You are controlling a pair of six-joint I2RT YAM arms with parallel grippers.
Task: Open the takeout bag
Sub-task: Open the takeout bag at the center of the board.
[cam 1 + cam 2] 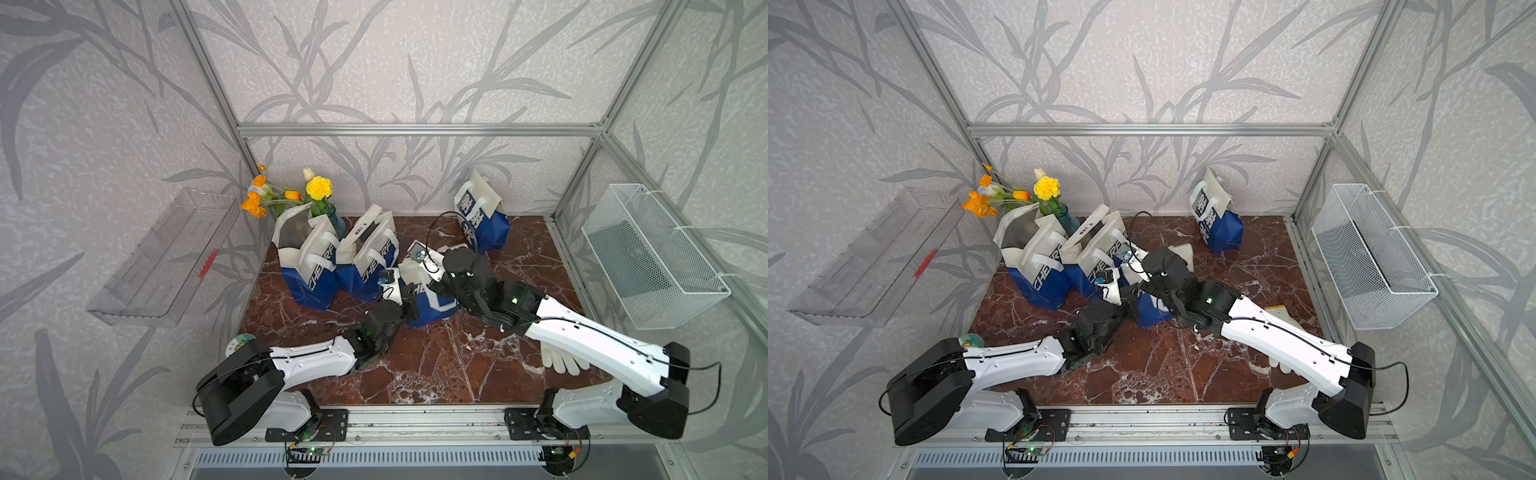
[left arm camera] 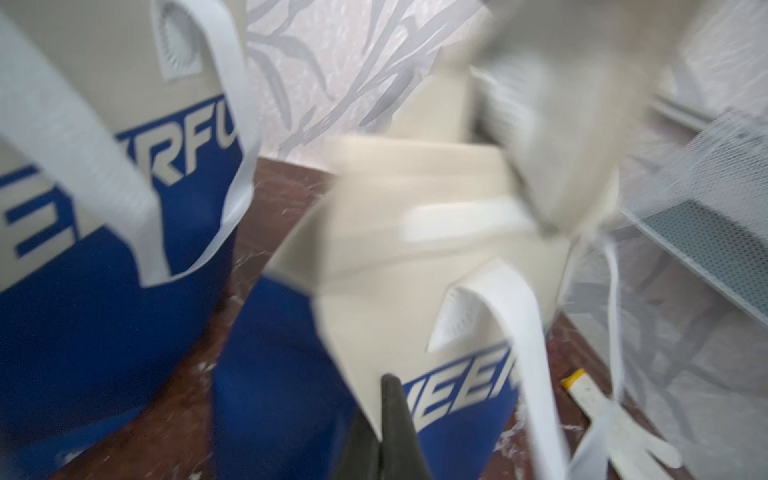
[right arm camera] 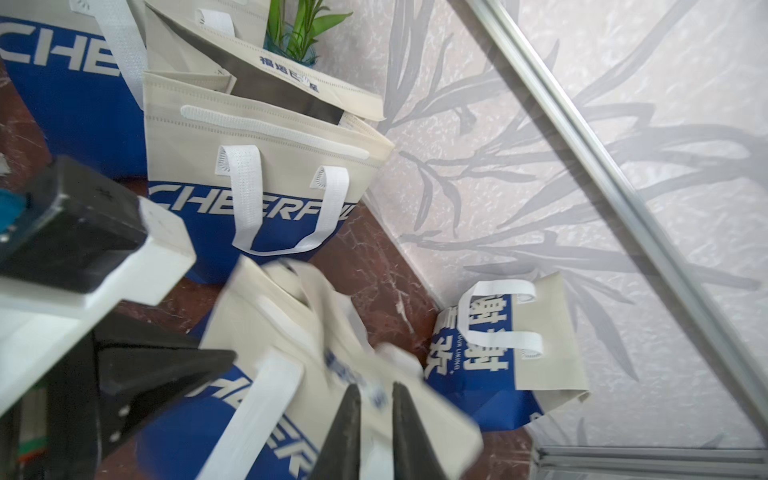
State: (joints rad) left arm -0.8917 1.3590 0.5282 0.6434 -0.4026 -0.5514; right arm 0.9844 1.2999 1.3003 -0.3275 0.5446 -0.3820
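The takeout bag [image 1: 430,306] stands at the centre of both top views on the marble table [image 1: 436,370], just right of two like bags [image 1: 309,266] whose mouths already gape, and well apart from a fourth bag [image 1: 482,220] at the upper right by the wall. Both arms reach in to it from the lower edge of the frame, one on each side, probably so that one can steady the body while the other lifts the top. In the left wrist view the left gripper [image 2: 384,415] is closed at the bottom centre of the frame, and the cream side edge of the bag appears pinched in it, low on the panel near the blue lettering; that looks like an anchoring hold. In the right wrist view the right gripper [image 3: 376,419] sits at the bottom centre with its jaws narrowly apart and the bag's cream top flap [image 3: 415,407] lying between them; the flap is blurred, so I cannot tell whether it is gripped or merely bracketed. The flap stands partly raised off the hook-and-loop strip, so the opening seems under way, not finished
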